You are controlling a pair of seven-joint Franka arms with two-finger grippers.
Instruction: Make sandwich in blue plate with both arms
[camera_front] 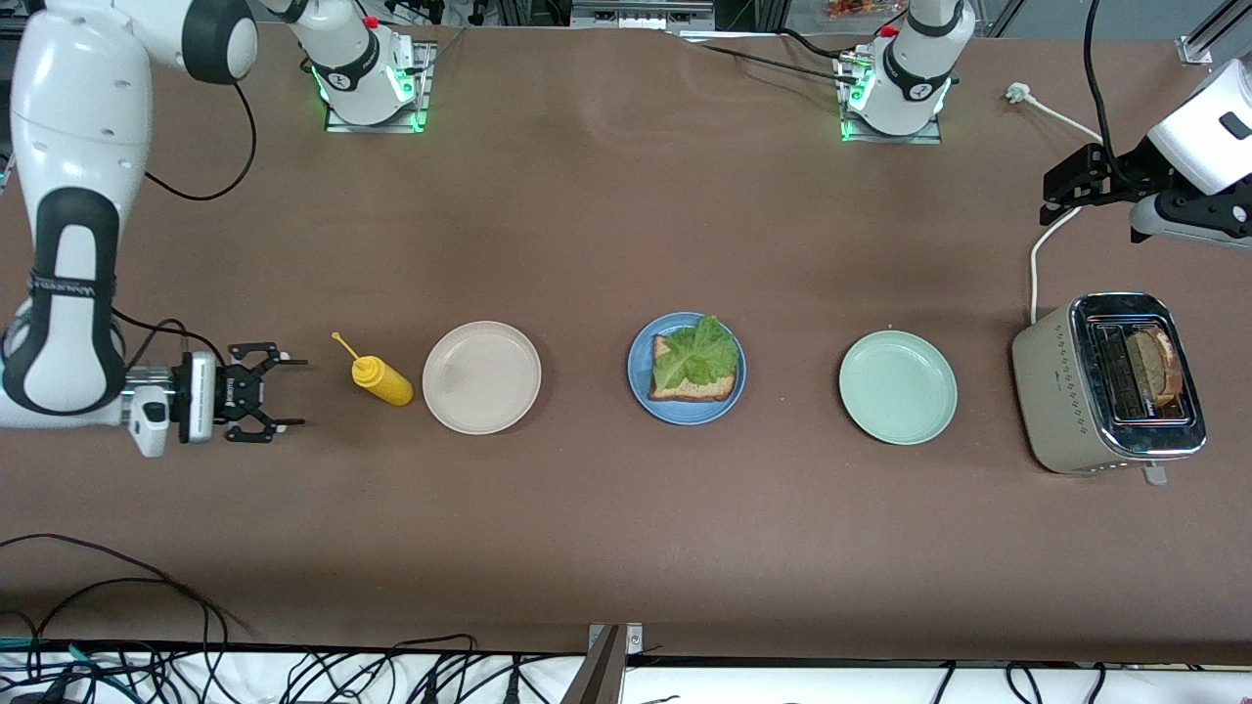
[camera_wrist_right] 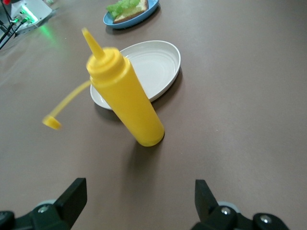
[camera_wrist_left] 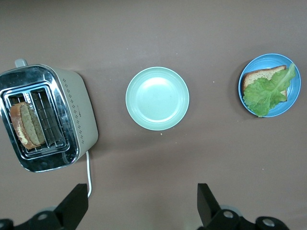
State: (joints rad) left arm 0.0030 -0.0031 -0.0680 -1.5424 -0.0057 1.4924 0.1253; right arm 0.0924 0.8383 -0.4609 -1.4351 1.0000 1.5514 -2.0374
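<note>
We see the blue plate (camera_front: pixel 687 369) near the middle of the table, holding one slice of bread (camera_front: pixel 694 386) with a lettuce leaf (camera_front: pixel 696 354) on top (no second slice on it). The second slice (camera_front: pixel 1156 367) stands upright in a slot of the toaster (camera_front: pixel 1105 383) at the left arm's end of the table. Between toaster and blue plate sits a pale green plate (camera_front: pixel 897 386). Toward the right arm's end from the blue plate we have a cream-white plate (camera_front: pixel 481 376), and just beside it a yellow squeeze bottle (camera_front: pixel 381 379), its cap off and hanging by a strap (the bottle looks tilted in the right wrist view).

The right gripper (camera_front: pixel 284 393) is low over the table near the bottle, toward the right arm's end of it, pointing at the bottle, fingers spread apart and holding nothing. In its wrist view (camera_wrist_right: pixel 136 201) the bottle (camera_wrist_right: pixel 125 98) stands between the two fingers' line of sight, apart from them, with the cream-white plate (camera_wrist_right: pixel 144 67) past it.

The left gripper (camera_front: pixel 1051 193) is up in the air, over the table near the toaster's cord (camera_front: pixel 1051 230). Its wrist view (camera_wrist_left: pixel 139 206) shows fingers wide apart, nothing held, looking down on the toaster (camera_wrist_left: pixel 48 117), green plate (camera_wrist_left: pixel 157 98) and blue plate (camera_wrist_left: pixel 269 85).
</note>
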